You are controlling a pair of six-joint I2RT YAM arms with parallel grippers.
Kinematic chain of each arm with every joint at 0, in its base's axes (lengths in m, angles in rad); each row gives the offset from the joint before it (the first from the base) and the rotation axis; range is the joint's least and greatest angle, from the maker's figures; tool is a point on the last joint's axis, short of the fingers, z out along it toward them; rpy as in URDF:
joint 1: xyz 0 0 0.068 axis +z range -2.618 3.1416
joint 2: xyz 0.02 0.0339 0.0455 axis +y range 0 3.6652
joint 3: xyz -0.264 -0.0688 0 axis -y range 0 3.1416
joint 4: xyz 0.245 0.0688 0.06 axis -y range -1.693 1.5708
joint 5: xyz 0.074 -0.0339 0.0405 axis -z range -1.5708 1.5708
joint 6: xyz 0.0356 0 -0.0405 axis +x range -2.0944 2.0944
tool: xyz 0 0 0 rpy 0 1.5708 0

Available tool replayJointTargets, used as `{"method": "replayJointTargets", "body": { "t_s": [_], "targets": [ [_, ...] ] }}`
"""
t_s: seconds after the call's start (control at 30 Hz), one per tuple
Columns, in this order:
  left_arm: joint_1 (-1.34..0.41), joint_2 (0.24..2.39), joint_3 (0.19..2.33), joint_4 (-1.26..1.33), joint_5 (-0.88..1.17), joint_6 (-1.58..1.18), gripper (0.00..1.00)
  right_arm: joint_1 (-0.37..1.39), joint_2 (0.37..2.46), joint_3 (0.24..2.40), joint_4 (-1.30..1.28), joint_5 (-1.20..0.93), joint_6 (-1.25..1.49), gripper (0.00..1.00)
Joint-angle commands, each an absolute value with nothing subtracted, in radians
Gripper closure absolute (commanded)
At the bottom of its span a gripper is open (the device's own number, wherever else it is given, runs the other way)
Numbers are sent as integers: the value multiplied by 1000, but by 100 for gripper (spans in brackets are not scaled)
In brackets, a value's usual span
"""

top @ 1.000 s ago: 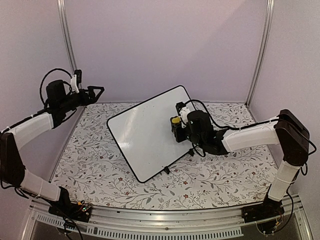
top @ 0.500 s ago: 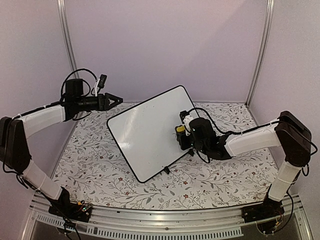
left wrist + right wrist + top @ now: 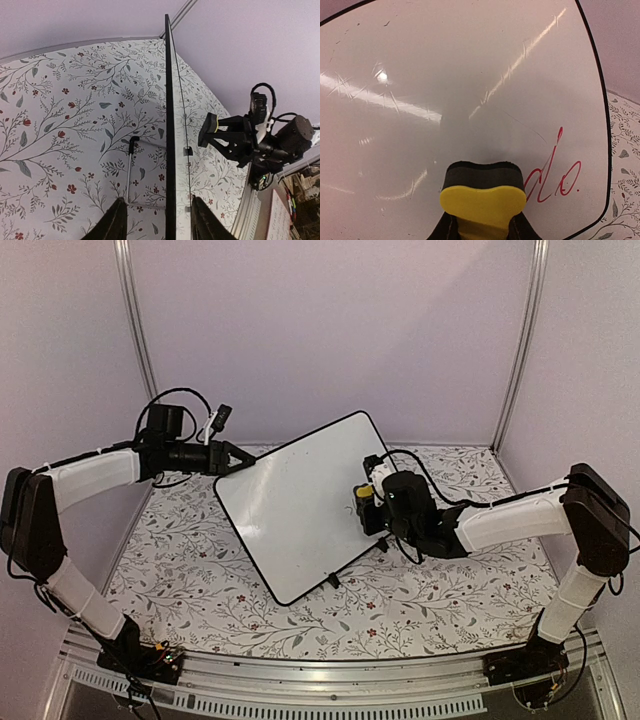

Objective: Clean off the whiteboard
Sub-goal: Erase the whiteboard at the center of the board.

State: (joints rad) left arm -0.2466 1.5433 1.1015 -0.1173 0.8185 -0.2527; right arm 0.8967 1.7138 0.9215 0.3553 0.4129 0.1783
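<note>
Having swung in from the far left, the left gripper (image 3: pixel 232 457), jaws spread, is straddling the edge of the whiteboard (image 3: pixel 290 510) leaning mid-table, closing on it while the right gripper (image 3: pixel 365 502), clenching the yellow eraser (image 3: pixel 482 195), is wiping beside the remaining red writing (image 3: pixel 555 175).

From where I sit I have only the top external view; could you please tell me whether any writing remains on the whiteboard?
Observer: Yes, the right wrist view shows red handwriting on the whiteboard, just right of the eraser.
Operator: Thank you; is the eraser on the face?
Observer: Its dark pad looks pressed against it, held in the right gripper.
Operator: And the left gripper?
Observer: Open, straddling the board's edge without visibly clamping it.
</note>
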Motion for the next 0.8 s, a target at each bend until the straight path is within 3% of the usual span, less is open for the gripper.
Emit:
{"method": "replayJointTargets", "body": {
  "t_s": [0.0,0.07,0.23,0.47,0.63,0.77],
  "targets": [
    [-274,1555,1141,-184,804,-206,60,902,1680,952,334,447,155,100],
    [-279,1554,1144,-201,805,-198,62,902,1678,958,333,451,147,100],
    [-282,1554,1147,-219,831,-190,58,903,1678,974,324,451,134,100],
    [-282,1579,1154,-244,855,-183,73,904,1687,1002,321,458,109,100],
    [-282,1585,1157,-247,875,-181,97,904,1715,1038,324,470,83,100],
    [-282,1579,1150,-242,882,-184,100,904,1738,1065,326,471,65,100]
  ]
}}
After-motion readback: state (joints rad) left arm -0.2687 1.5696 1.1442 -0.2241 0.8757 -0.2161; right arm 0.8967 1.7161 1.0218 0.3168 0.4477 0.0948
